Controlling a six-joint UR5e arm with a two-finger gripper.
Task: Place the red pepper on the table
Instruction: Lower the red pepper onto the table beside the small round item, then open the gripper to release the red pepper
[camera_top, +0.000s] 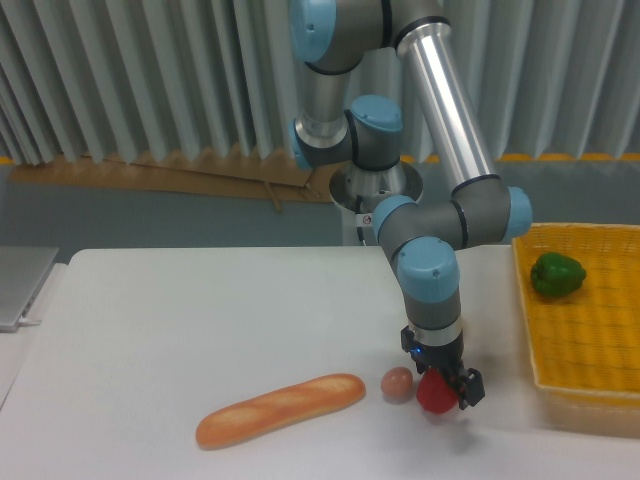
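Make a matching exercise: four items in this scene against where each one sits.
Items:
1. red pepper
2. green pepper
3. baguette
4. egg

Places:
A. in the yellow basket
B. on the table, furthest left of the four
C. in the claw, low over the table
D. between the bread's right end and the claw

Pairs: 1-C, 2-A, 3-B, 4-D

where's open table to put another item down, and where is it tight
Bare room: the left and middle of the table, from its far edge down to the baguette. Another bare strip lies between the arm and the yellow basket, which holds only a green pepper. Tight: front centre, where baguette, egg, red pepper and gripper crowd together.
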